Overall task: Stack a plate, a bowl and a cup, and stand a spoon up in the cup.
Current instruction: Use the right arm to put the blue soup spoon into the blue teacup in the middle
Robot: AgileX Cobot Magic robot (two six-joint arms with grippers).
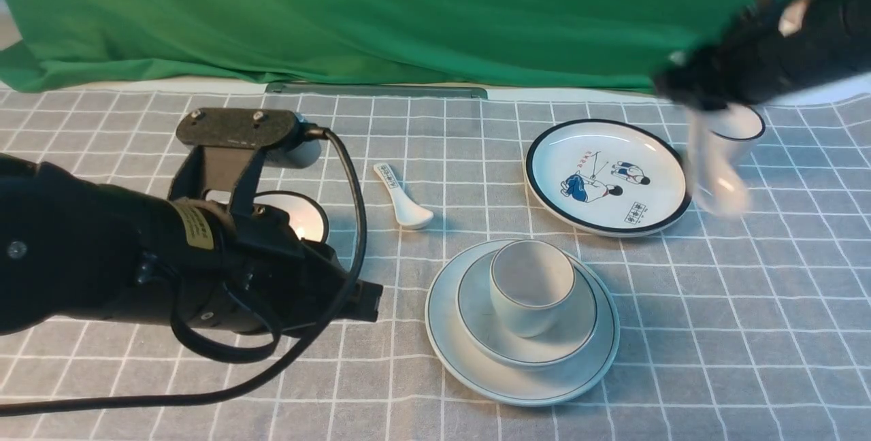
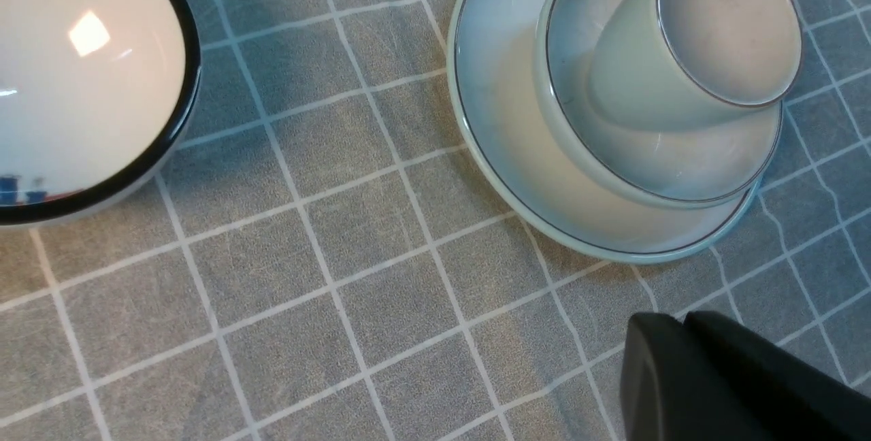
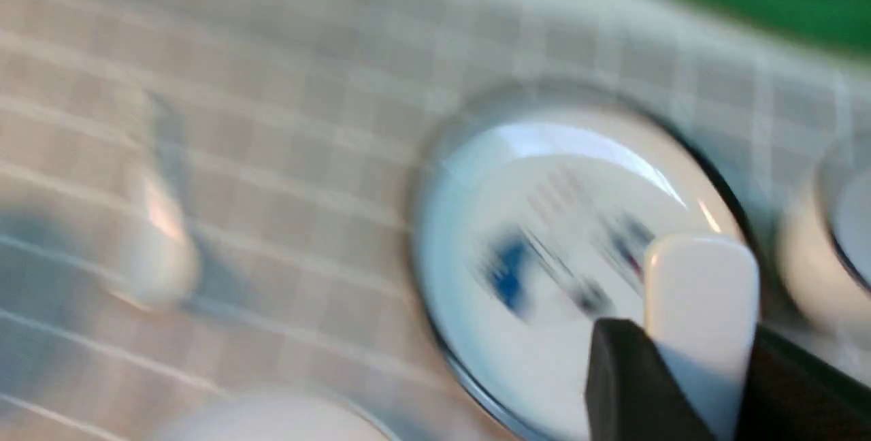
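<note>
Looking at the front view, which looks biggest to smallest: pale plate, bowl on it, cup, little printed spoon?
1. plate
2. bowl
3. cup
4. printed spoon, though it lies farther back, so its place is less sure.

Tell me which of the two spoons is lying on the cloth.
The smaller spoon with printing on its handle; the plain spoon hangs in the right gripper.

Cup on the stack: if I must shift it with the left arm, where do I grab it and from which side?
Grip the cup by its rim, coming straight down with one finger of the left tool inside and one outside the wall. It stands upright, open-mouthed and handleless, and the bowl rings its base, so a low side approach would likely strike the bowl.
</note>
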